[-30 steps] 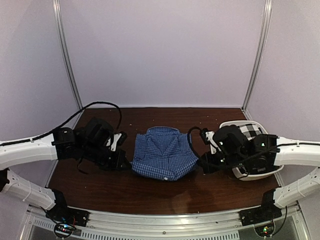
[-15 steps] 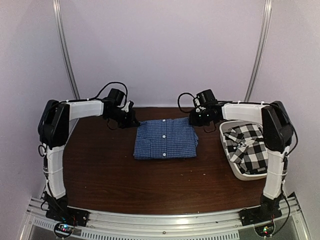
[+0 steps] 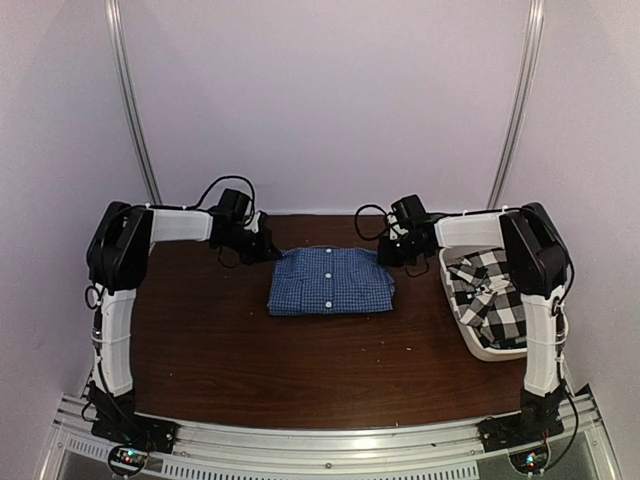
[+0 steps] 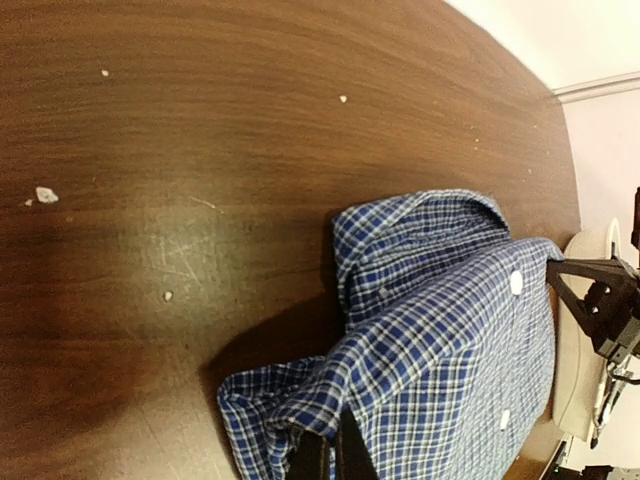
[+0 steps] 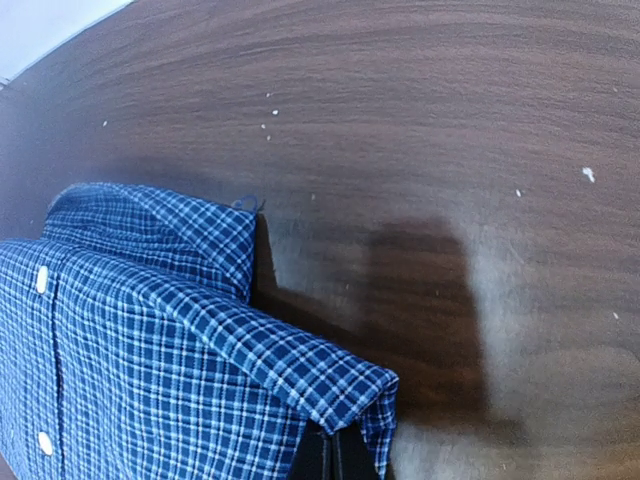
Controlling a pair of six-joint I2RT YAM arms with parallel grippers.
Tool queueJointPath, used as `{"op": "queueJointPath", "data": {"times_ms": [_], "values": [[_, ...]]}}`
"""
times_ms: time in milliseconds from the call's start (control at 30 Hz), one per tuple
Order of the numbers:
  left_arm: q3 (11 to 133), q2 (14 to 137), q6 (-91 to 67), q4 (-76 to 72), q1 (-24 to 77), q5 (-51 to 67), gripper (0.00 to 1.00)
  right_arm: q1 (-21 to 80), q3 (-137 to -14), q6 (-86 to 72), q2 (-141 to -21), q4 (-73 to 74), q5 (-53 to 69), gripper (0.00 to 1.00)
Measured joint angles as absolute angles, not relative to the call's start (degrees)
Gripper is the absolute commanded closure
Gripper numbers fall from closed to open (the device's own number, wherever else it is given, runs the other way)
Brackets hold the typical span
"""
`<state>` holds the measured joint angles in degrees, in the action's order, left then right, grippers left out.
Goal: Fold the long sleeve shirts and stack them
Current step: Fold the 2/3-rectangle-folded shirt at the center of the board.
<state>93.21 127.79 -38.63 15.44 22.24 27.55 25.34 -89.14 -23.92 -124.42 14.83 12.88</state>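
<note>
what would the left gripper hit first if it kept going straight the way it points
The blue shirt itself: the left gripper is shut on its corner, and bunched cloth lies right ahead of it. Beyond that probably the table, though depth is unclear.

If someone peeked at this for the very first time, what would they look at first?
Probably the blue shirt, folded into a neat rectangle in the middle of the dark wooden table. The left tool and the right tool each pinch one of its far corners, shut on the cloth. On the right, a black-and-white checked shirt lies crumpled in a white tub.
</note>
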Motion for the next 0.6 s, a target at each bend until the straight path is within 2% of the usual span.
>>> {"op": "queueJointPath", "data": {"times_ms": [200,233,267,300,333,400,500,600], "values": [[91.42,122.63,-39.35,15.05,22.11,25.67,1.0,25.34,-84.93,-24.05,-117.51,14.35,11.88,1.0],[91.42,122.45,-39.51,14.79,21.89,25.65,1.0,25.26,-85.12,-24.1,-117.36,14.09,11.68,0.95],[91.53,122.45,-39.59,14.68,21.61,25.67,0.93,25.12,-85.41,-24.14,-117.38,13.87,11.66,0.89],[91.57,122.61,-39.59,14.61,21.28,25.67,0.79,25.04,-85.69,-24.23,-117.6,13.87,11.66,0.83],[91.64,122.85,-39.59,14.66,20.97,25.67,0.7,24.91,-86.11,-24.1,-117.95,13.91,11.66,0.77],[92.29,123.57,-39.51,14.83,20.23,25.28,0.57,24.49,-87.55,-23.99,-118.96,14.37,11.33,0.67],[92.97,124.03,-39.18,15.35,18.68,24.1,0.49,24.08,-89.03,-23.75,-119.92,15.09,10.46,0.59],[93.08,123.76,-38.81,15.64,17.43,22.98,0.5,24.34,-89.65,-23.44,-119.9,16.32,8.95,0.58]]}}
